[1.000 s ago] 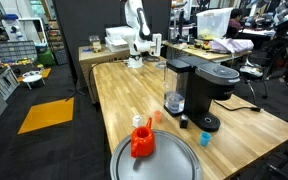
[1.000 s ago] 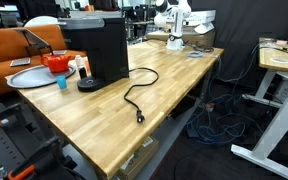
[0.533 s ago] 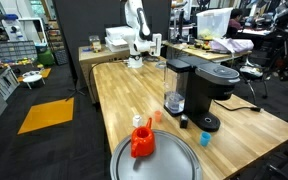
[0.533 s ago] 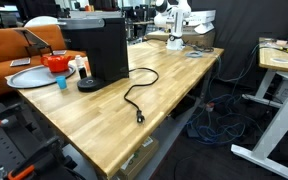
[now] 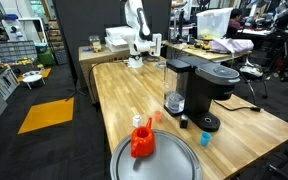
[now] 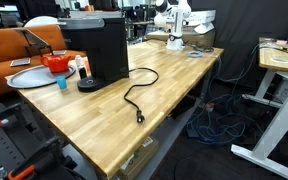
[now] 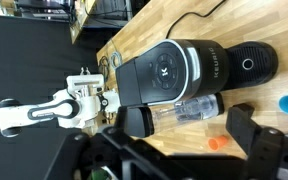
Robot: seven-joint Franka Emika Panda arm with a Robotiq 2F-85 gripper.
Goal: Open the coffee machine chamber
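In an exterior view the coffee machine [image 5: 206, 95] stands at the near right of the desk [image 5: 124, 85]. Its chamber [image 5: 217, 73] is closed on top, and the white arm [image 5: 134, 22] at the far end, well apart, is another one.

In an exterior view from behind the machine, its cable [image 6: 134, 97] trails loose across the wood.

In the wrist view the hand [image 7: 189, 135] is released, its jaws spread and grasping nothing.

A low or sideways approach could strike the water tank [image 7: 189, 108] or shove the machine instead of lifting the lid.
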